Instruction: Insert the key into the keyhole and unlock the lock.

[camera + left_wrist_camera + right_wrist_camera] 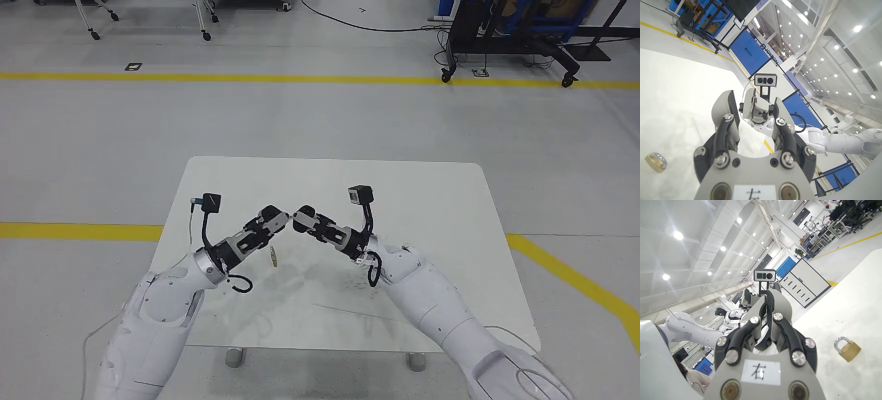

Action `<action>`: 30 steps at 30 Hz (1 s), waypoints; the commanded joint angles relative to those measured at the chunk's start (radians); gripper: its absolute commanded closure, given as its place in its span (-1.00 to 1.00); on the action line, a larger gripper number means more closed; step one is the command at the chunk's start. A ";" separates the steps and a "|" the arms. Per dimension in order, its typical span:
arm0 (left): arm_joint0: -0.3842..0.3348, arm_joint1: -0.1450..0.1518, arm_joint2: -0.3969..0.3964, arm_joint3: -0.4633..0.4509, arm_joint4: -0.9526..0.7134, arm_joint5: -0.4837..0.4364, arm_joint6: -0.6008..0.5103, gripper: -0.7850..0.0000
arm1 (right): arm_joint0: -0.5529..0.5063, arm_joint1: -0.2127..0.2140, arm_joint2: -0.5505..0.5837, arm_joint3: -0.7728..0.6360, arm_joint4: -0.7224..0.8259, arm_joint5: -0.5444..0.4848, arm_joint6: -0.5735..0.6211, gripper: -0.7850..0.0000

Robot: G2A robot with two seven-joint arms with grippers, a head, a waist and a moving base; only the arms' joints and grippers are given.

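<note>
Our left gripper [272, 216] hangs with its jaws wide apart, tip to tip with the right one, probably ready to receive or steady something. The padlock [848, 349] lies untouched on the table [430, 200], below and to one side of both sets of jaws. Our right gripper [770, 294] has its jaws pressed together on a thin metal sliver, apparently the key [752, 103], held up for alignment.

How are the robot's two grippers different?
The left gripper has its fingers spread wide; the right gripper has them pressed together. The left gripper holds nothing; the right gripper seems to pinch a thin metal piece, likely the key. Both are grey and black and face each other above the table.
</note>
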 commanded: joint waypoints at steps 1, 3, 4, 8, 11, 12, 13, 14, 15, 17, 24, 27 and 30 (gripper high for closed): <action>-0.001 0.001 0.001 0.000 0.001 0.000 -0.001 0.40 | -0.001 -0.003 0.006 0.003 0.003 0.000 0.009 1.00; -0.001 0.001 0.002 0.000 0.001 0.000 -0.002 0.58 | -0.002 -0.007 0.011 0.006 0.006 0.000 0.020 1.00; -0.002 0.002 0.003 0.000 0.001 0.000 -0.002 0.64 | -0.003 -0.009 0.013 0.008 0.008 0.000 0.025 1.00; -0.003 0.003 0.005 0.001 0.004 0.002 -0.002 1.00 | -0.002 -0.016 0.022 0.015 0.014 0.000 0.043 1.00; -0.006 0.003 0.009 0.004 0.003 0.000 -0.002 1.00 | -0.002 -0.021 0.030 0.020 0.019 0.000 0.058 1.00; -0.007 0.003 0.012 0.005 0.000 -0.001 -0.004 1.00 | -0.001 -0.023 0.033 0.021 0.022 0.000 0.064 1.00; -0.009 0.003 0.013 0.007 -0.004 -0.003 -0.004 1.00 | -0.002 -0.024 0.036 0.022 0.025 0.000 0.069 1.00; -0.011 0.004 0.013 0.009 -0.001 -0.003 -0.004 1.00 | -0.002 -0.026 0.039 0.022 0.027 0.000 0.075 1.00; -0.013 0.004 0.014 0.011 0.002 -0.004 -0.003 1.00 | -0.002 -0.027 0.042 0.023 0.029 0.000 0.081 1.00; -0.015 0.004 0.015 0.012 0.006 -0.005 0.002 1.00 | -0.004 -0.030 0.048 0.025 0.035 0.000 0.091 1.00; -0.014 0.006 0.007 0.011 0.019 -0.010 0.028 1.00 | -0.006 -0.035 0.060 0.033 0.047 0.000 0.112 -1.00; -0.014 0.010 0.003 0.005 0.034 -0.038 0.007 1.00 | -0.006 -0.035 0.060 0.033 0.047 0.000 0.112 -1.00; -0.010 0.011 0.004 0.006 0.001 -0.045 -0.007 1.00 | -0.006 -0.035 0.060 0.033 0.047 0.000 0.112 -1.00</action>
